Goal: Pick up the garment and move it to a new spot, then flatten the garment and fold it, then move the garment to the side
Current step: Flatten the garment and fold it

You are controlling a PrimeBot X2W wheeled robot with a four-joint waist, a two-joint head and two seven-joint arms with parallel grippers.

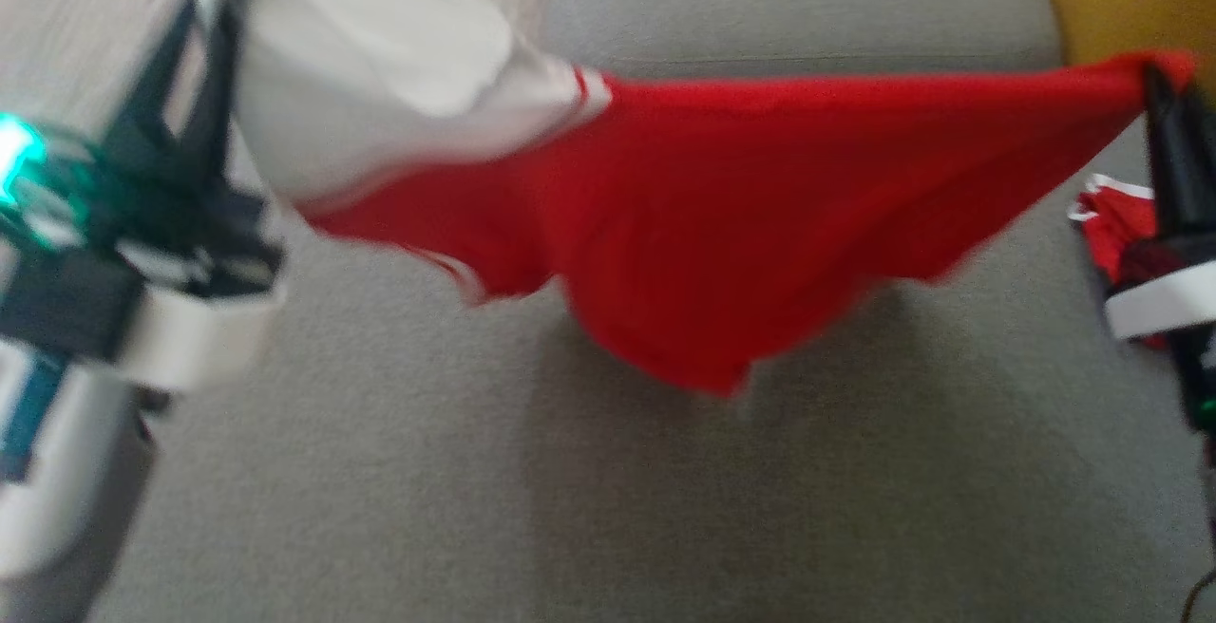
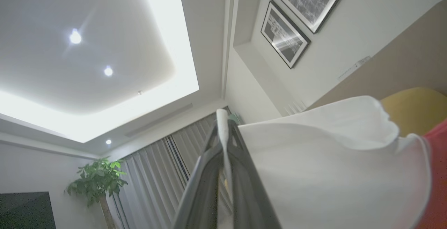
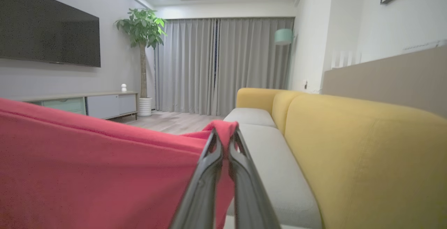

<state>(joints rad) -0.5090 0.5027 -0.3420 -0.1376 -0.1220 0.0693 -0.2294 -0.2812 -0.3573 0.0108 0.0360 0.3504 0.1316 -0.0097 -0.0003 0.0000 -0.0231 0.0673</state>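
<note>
My left gripper (image 2: 223, 120) is pinched tight on the white end of the garment (image 1: 722, 224), and my right gripper (image 3: 225, 134) is clamped on a red corner. The garment hangs stretched between them, its long axis running left to right, its middle sagging above the grey sofa seat (image 1: 475, 471). It is mostly red, with a white panel and thin white stripes at the join.
</note>
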